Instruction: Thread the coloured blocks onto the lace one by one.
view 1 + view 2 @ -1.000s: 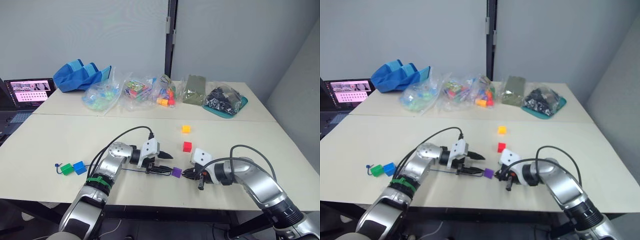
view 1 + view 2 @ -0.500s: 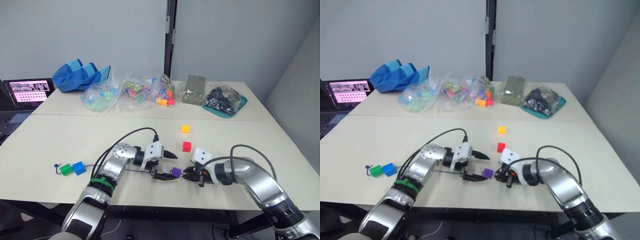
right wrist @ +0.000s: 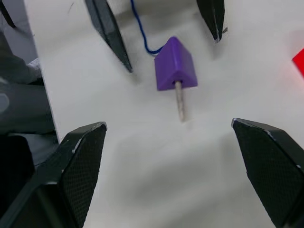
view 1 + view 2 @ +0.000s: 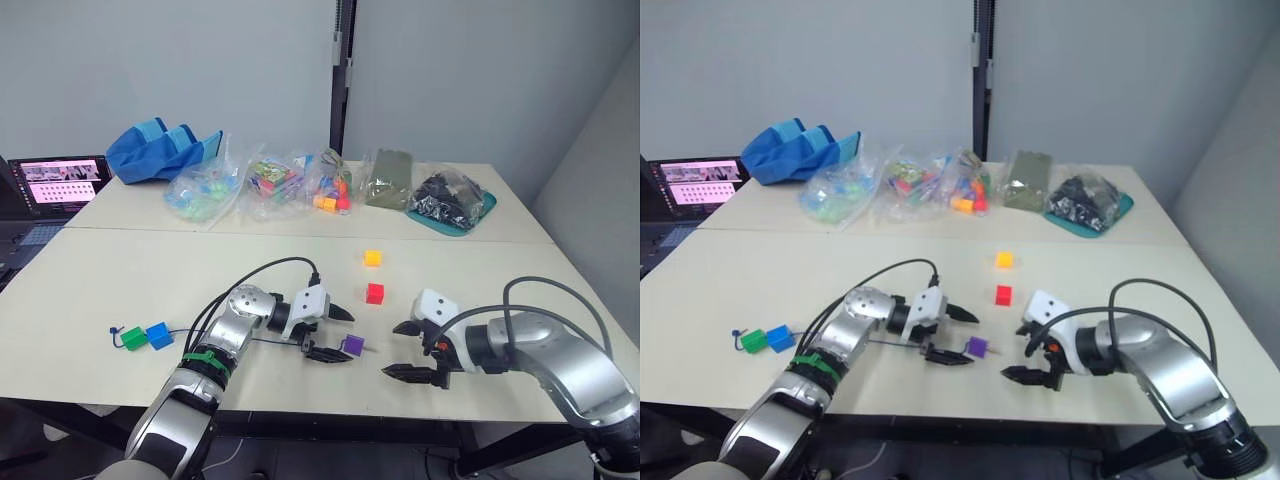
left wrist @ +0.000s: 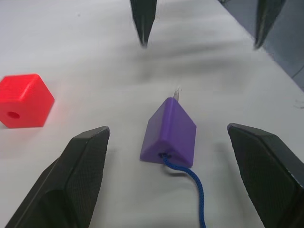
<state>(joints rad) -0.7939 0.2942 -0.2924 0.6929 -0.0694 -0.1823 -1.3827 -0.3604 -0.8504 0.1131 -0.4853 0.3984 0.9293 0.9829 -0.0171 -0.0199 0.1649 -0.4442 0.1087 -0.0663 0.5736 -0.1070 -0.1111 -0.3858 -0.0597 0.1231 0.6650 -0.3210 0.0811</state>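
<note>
Both grippers, left (image 4: 337,334) and right (image 4: 407,349), keep jaws wide open and empty around the small purple triangular block, so the stiff pale tip (image 3: 180,104) of the limp dark-blue lace (image 5: 196,193) seems best to pinch.

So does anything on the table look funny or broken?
Nothing looks broken or spilled. The purple block lies flat on one face with the lace through it, its pale tip poking out, between the open left gripper and right gripper.
</note>
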